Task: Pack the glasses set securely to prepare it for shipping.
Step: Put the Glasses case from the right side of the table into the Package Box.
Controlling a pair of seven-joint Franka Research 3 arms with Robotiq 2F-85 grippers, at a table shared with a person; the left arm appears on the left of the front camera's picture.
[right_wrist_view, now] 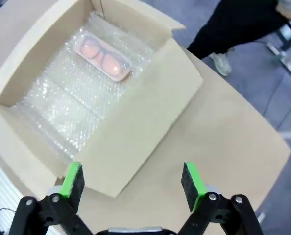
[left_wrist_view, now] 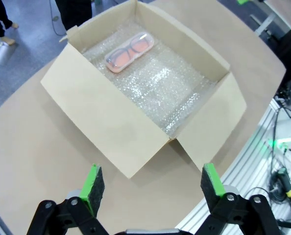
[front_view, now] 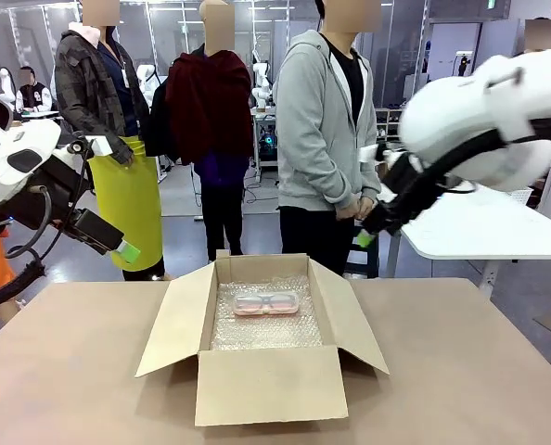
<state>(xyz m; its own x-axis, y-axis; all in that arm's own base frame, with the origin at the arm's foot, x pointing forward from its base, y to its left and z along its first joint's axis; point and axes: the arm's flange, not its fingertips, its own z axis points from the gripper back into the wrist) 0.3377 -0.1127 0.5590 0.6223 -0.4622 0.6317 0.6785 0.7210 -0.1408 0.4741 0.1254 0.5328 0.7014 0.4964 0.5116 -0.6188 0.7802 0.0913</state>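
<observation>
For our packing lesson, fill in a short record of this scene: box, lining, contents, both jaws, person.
box: cardboard box, open, flaps spread, on the table
lining: bubble wrap over the box floor
contents: pink glasses case, flat on the wrap, toward the far end
left jaws: open, empty, raised left of the box
right jaws: open, empty, raised at the right
far side: person standing, hands together

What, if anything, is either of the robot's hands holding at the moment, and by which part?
Nothing. The left hand and the right hand both hang open and empty; the pink glasses case lies untouched on bubble wrap in the box.
</observation>
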